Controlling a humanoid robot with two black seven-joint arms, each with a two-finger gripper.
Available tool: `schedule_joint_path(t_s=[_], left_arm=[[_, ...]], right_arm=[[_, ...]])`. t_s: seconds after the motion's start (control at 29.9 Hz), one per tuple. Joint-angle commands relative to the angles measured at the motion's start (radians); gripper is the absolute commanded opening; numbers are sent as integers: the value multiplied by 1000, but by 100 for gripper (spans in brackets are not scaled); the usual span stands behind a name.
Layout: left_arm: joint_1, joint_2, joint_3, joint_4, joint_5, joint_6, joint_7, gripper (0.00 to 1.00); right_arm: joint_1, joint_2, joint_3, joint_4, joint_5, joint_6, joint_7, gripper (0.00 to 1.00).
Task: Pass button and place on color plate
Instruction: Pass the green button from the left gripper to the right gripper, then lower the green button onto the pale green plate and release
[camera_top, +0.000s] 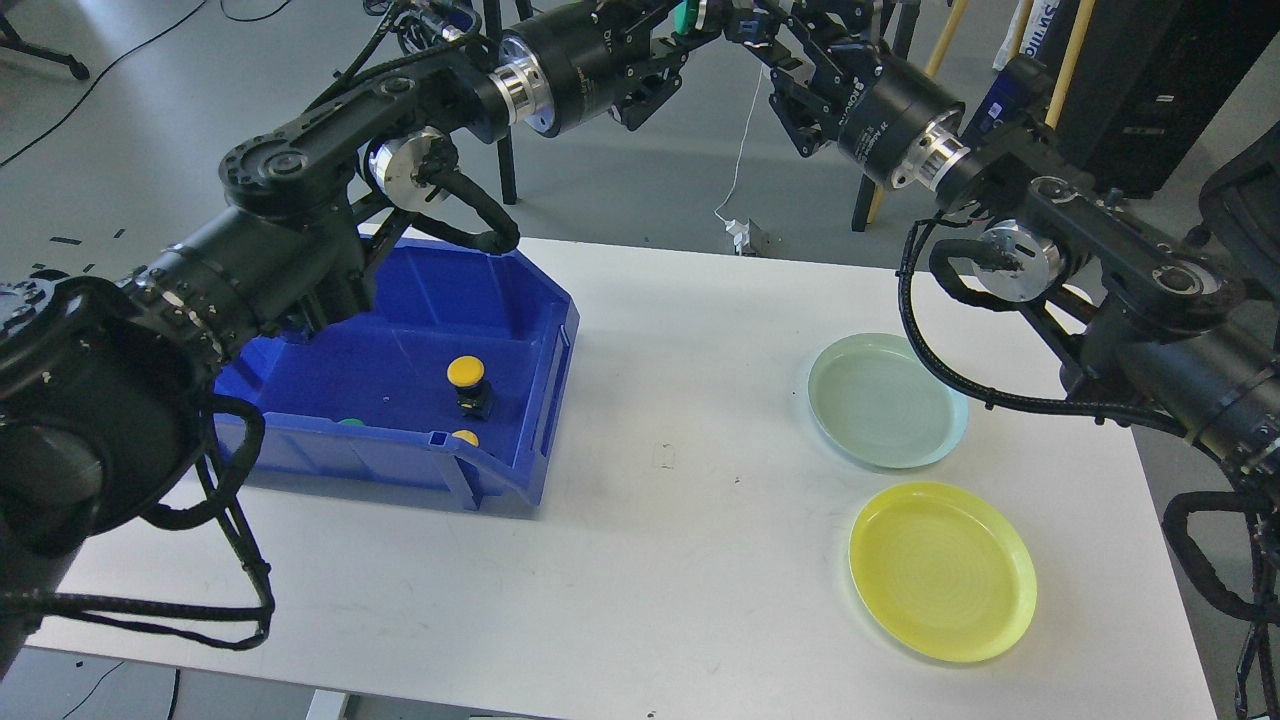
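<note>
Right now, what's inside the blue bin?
Inside the blue bin, one yellow button stands upright. Part of a second yellow button and a green button peek over the front wall, which hides their lower parts. My left arm covers the bin's left end.

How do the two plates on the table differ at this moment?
The green plate is pale mint; the yellow plate is bright yellow. The green plate lies farther from the robot, the yellow plate nearer, toward the table's front edge. The green plate sits partly under the right arm's cable; the yellow plate is unobstructed. Both are round, shallow, empty and lie flat.
</note>
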Motion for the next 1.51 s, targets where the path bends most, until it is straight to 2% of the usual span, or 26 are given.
schedule_joint_path(t_s=[0.0,0.13,0.17,0.27,0.3,0.5,0.77,0.87,1.07,1.24,1.47], left_arm=[[0,1,2,0,2,0,-1,28],[0,0,5,0,3,0,-1,30],[1,0,5,2,3,0,-1,38],[1,0,6,3,6,0,0,74],[1,0,8,3,8,0,2,80],[6,0,14,0,14,0,26,93],[6,31,16,0,16,0,20,99],[9,69,17,0,19,0,17,99],[30,162,16,-26,59,0,8,98],[27,198,-4,-24,49,0,12,98],[29,201,-4,-21,51,0,8,99]], right_arm=[[5,3,-1,-3,-1,0,1,14],[8,5,0,-3,-1,0,1,13],[8,5,0,-3,-1,0,1,13],[10,5,0,-3,-1,0,1,13],[10,5,0,-3,-1,0,1,13],[11,5,0,-5,-2,0,1,13],[4,-18,0,-25,-2,0,-9,13],[-16,-87,-13,-22,-1,0,-31,13],[-195,-208,-163,-20,2,0,-24,16],[-326,-233,-214,-32,-2,12,-19,18],[-370,-220,-305,-155,2,11,-18,24]])
